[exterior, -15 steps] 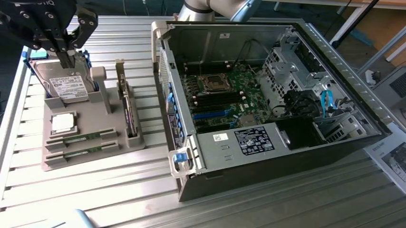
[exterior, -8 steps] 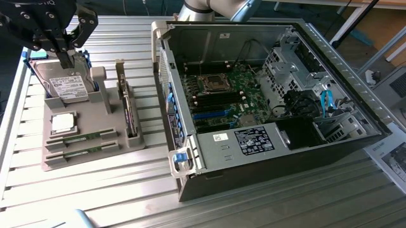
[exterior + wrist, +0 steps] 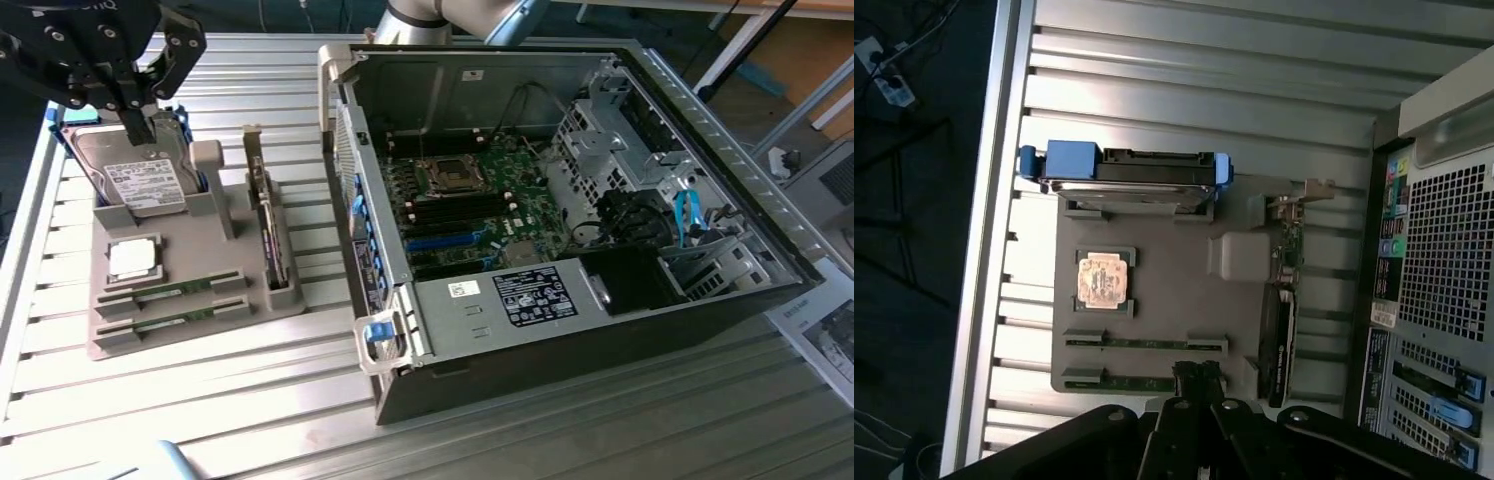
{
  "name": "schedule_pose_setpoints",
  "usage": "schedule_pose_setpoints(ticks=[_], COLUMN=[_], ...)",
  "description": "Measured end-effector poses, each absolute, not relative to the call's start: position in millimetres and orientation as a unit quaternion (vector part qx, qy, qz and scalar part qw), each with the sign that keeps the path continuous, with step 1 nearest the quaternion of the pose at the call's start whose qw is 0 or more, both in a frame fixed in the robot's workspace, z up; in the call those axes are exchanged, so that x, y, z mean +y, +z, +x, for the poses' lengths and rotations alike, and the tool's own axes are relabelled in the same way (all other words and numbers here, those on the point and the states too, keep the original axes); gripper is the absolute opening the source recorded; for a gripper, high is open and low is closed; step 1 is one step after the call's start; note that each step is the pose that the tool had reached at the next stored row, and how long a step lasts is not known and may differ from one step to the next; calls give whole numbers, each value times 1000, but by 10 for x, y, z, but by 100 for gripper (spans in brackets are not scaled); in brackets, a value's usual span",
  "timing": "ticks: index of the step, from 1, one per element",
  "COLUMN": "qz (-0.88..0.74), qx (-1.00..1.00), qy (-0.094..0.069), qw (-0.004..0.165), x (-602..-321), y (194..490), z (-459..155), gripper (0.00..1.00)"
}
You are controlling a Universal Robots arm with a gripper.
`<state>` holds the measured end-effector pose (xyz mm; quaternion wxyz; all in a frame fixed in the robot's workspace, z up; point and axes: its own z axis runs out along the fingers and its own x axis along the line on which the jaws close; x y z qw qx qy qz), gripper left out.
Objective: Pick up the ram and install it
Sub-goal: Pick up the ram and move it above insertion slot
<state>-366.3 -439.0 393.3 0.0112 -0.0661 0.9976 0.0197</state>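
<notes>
Currently gripper point(image 3: 140, 135) pressed together, pinching nothing, hanging high over grey holder point(image 3: 214, 255). Below gripper: hard drive point(image 3: 140, 180), then processor chip point(image 3: 134, 258), then ram point(image 3: 174, 292), two sticks edge-up in slots, untouched. Judged light, stiff, thin, fragile; take hold across thickness, mid-length on upper edge, sparing chips and contacts. Open computer case point(image 3: 467, 300) well apart from gripper.

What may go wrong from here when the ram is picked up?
The tool is shut; lowered so, it may press on the ram, not grip it. A second stick lies close beside it; both might be disturbed. The processor beside them could be bumped.
</notes>
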Motion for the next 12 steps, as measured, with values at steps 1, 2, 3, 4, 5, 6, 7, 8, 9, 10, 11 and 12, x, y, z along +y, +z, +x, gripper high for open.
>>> schedule_pose_setpoints(ticks=[1,2,3,4,5,6,7,8,9,10,11,12], qz=[-71,-75,-79,-84,-89,-94,-99,-104,-108,-113,-118,-123], qx=[997,997,997,996,996,995,995,994,994,993,993,992], qy=[20,20,20,20,20,20,20,20,20,20,20,20], qw=[11,11,11,11,11,11,11,10,10,10,10,10], x=[-4390,-4391,-4391,-4391,-4392,-4392,-4393,-4393,-4393,-4394,-4394,-4395], y=[3933,3933,3933,3933,3933,3933,3933,3933,3933,3933,3933,3933], z=[-3663,-3663,-3663,-3663,-3663,-3663,-3663,-3663,-3663,-3663,-3663,-3663], gripper=[10,10,10,10,10,10,10,10,10,10,10,10])
